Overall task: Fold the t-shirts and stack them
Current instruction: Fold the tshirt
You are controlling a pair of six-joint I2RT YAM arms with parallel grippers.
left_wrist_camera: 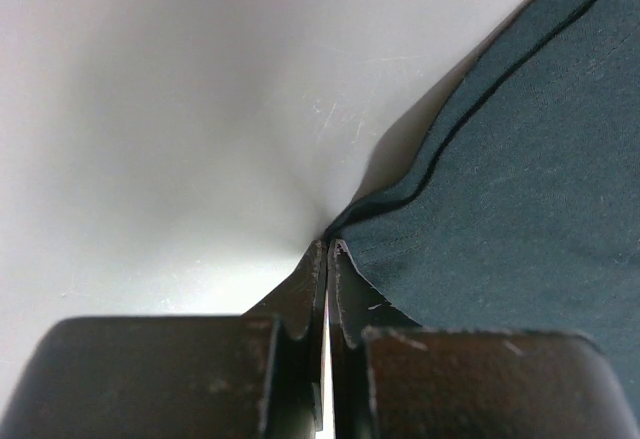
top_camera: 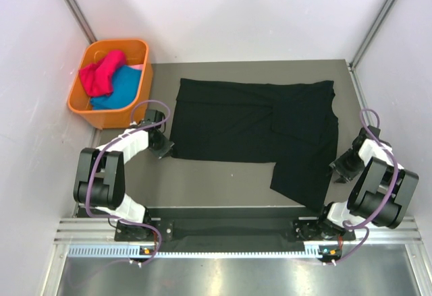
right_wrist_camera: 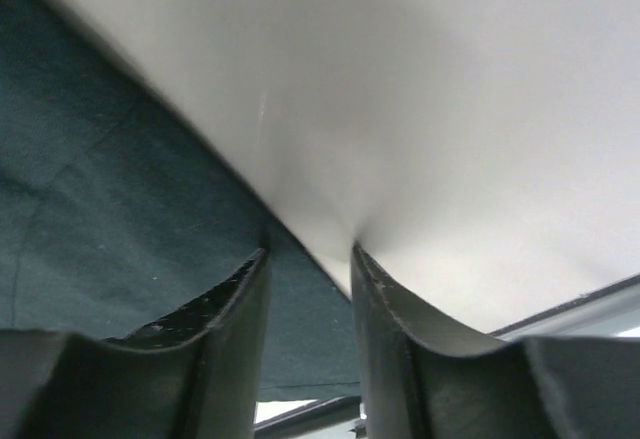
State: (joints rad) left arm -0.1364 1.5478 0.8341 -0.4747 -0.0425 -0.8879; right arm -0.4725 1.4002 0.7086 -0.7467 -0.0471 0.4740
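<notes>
A large black t-shirt (top_camera: 250, 121) lies spread on the grey table, with one part hanging down toward the front right. My left gripper (top_camera: 164, 146) sits at its front-left corner. In the left wrist view the jaws of that gripper (left_wrist_camera: 328, 244) are pressed together, and the hem of the black cloth (left_wrist_camera: 520, 179) is pulled up into their tips. My right gripper (top_camera: 339, 166) is at the shirt's right edge. Its jaws (right_wrist_camera: 308, 254) stand apart, and the edge of the black cloth (right_wrist_camera: 100, 189) runs between them. A magenta t-shirt (top_camera: 101, 73) and a teal one (top_camera: 118, 92) lie in the basket.
An orange plastic basket (top_camera: 120, 115) stands at the back left, on the table's corner. Pale walls close in the table on three sides. A metal rail (top_camera: 223, 232) runs along the near edge between the arm bases.
</notes>
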